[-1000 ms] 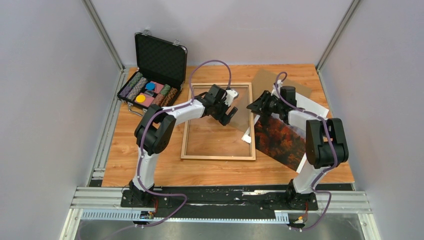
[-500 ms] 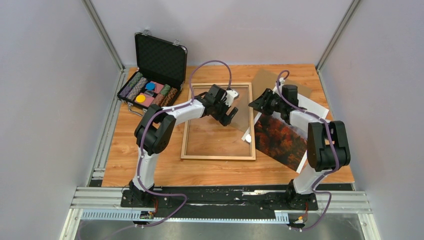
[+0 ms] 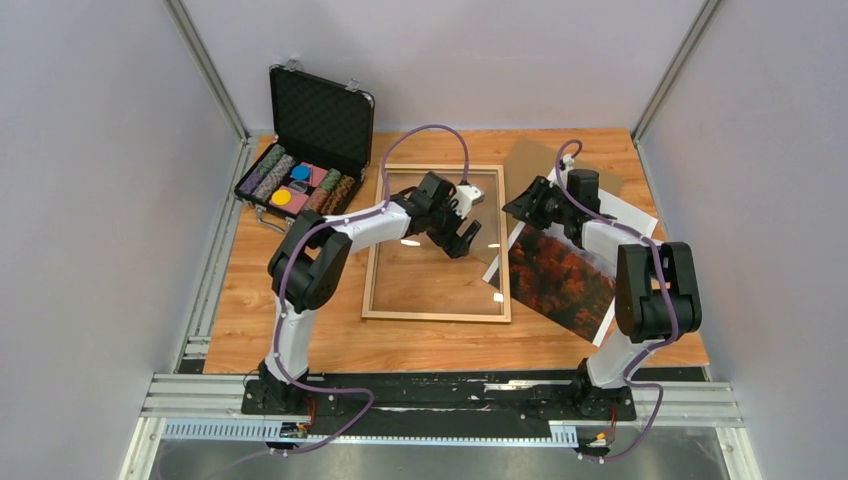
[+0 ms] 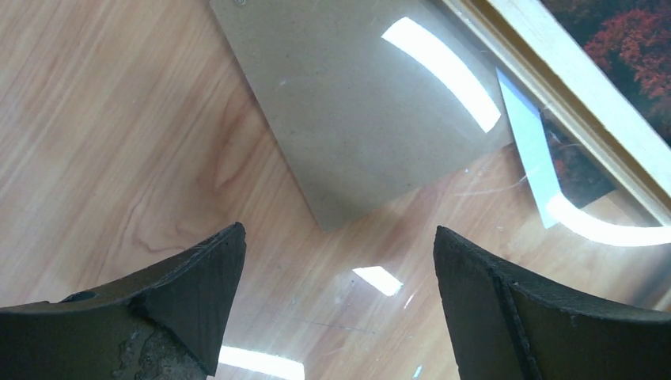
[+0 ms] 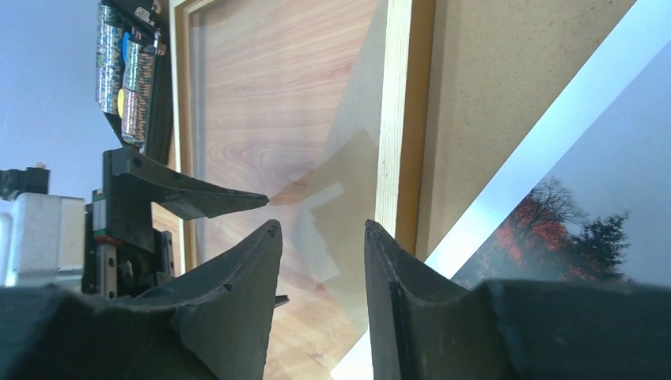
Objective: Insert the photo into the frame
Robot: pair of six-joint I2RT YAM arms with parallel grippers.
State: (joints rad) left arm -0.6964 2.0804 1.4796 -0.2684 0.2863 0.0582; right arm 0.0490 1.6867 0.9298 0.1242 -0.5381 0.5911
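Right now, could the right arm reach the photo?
Probably yes. The photo lies face up right under that arm, beside the frame, with only the frame's edge lying on one corner. The right pincer hovers near its far corner, jaws apart.

Wood table (image 3: 300, 335): frame (image 3: 436, 315), photo (image 3: 555, 280), backing board (image 3: 530, 160), open case (image 3: 320, 110).

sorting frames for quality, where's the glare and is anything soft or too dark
Left wrist view: white strip-light reflections glare on the clear sheet, one beside the frame; the left pincer looks dark. Right wrist view: only faint reflections, the right pincer near-silhouette, the photo sharp. Top external view: even light, small glints inside the frame.
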